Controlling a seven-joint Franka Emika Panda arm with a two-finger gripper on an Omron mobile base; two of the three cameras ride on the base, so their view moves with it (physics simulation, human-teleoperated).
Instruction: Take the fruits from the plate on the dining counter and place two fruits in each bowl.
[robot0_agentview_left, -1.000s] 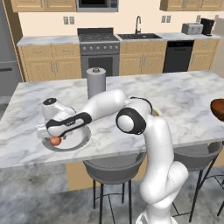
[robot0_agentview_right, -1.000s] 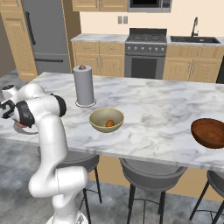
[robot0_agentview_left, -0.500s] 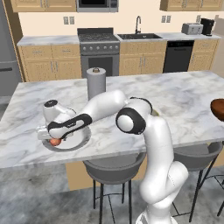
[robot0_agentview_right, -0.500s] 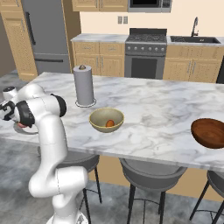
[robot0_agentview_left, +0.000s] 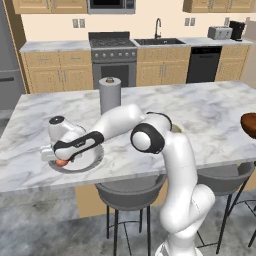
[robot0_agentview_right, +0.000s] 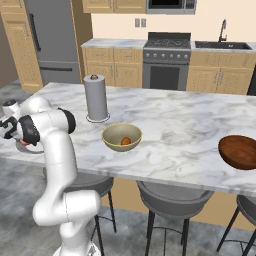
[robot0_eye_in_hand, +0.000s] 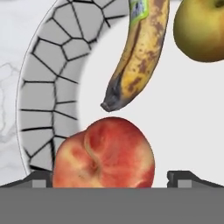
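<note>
Three fruits on the round light-grey plate (robot0_eye_in_hand: 52, 87) — red round fruit (robot0_eye_in_hand: 105, 153), spotty banana (robot0_eye_in_hand: 138, 52), yellow-green one (robot0_eye_in_hand: 199, 28) | gripper (robot0_eye_in_hand: 107, 177) has dropped lower, fingers wide around the red fruit | orange fruit (robot0_agentview_right: 126, 141) waits in tan-yellow bowl (robot0_agentview_right: 121, 137) | next — squeeze.

Banana (robot0_eye_in_hand: 139, 52) and yellow-green fruit (robot0_eye_in_hand: 201, 30) cut off by the hand view's 12 o'clock and 3 o'clock edges. Red fruit (robot0_eye_in_hand: 105, 155) clipped at 6 o'clock. Plate (robot0_agentview_left: 92, 159) mostly covered by the arm in the left base view. Dark bowl (robot0_agentview_left: 249, 124) cropped at 3 o'clock there.
</note>
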